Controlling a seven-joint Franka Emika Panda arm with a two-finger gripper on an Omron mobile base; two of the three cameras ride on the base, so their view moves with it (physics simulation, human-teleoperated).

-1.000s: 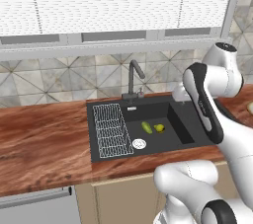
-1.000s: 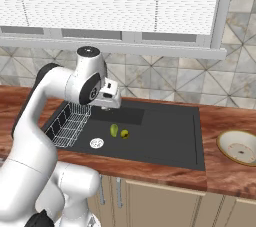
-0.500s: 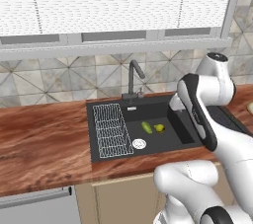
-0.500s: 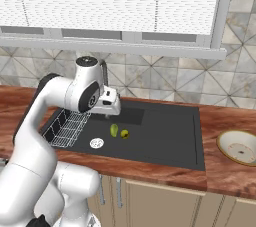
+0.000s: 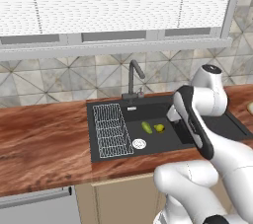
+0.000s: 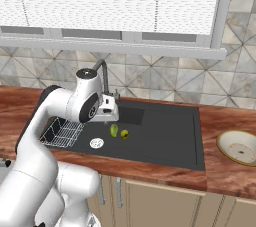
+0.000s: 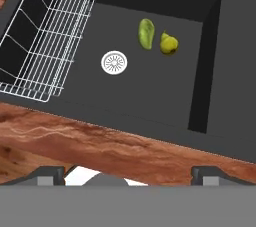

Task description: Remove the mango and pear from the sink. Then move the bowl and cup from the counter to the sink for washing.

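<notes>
The pincer (image 7: 128, 173) stands fully open and holds nothing; its two dark tips sit wide apart above the front edge of the counter (image 7: 75, 141), touching no object. Beyond it lies the black sink (image 7: 150, 106). In the basin, a green mango (image 7: 146, 33) and a yellow pear (image 7: 169, 44) rest just beside each other, near the round drain (image 7: 114, 63). A white wire rack (image 7: 45, 36) sits at the basin's left. A tan bowl (image 6: 240, 147) sits on the counter, well right of the sink.

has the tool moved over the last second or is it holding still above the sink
Yes. In the right base view the tool has come down and toward the mango and pear, nearer the sink basin, jaws open.
</notes>
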